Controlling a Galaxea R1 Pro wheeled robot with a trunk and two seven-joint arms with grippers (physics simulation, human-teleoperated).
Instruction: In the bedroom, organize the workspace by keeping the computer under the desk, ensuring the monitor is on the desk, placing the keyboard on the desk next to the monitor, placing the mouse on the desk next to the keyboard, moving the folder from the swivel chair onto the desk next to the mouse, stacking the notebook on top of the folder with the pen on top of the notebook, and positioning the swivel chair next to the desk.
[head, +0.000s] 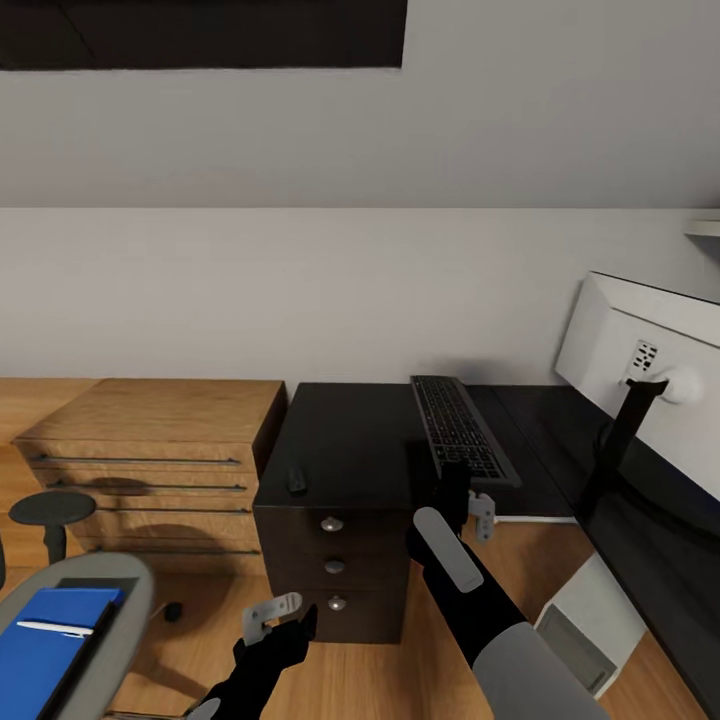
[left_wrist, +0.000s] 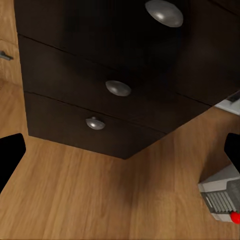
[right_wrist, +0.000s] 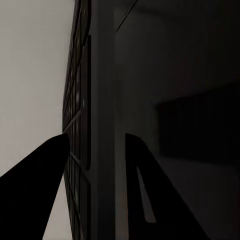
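Keyboard (head: 460, 428) end clamped in right end effector (head: 462, 497) just above worktop (head: 350, 445); left end effector (head: 280, 618) spread wide, empty

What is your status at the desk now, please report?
Right gripper clamped on keyboard near edge, keyboard held above desk. Left gripper open, empty, facing the drawers. Folder with pen waits on swivel chair. Nothing in the way.

Home bedroom used as study. Evidence: grey walls under sloped ceiling; light wood plank floor (head: 350, 680); light wooden dresser (head: 150, 450); glossy black table (head: 350, 440) with three-drawer unit (head: 335, 570); white-backed wide monitor (head: 650, 370); slim black-keyed keyboard (head: 460, 428); grey upholstered swivel chair (head: 115, 620).
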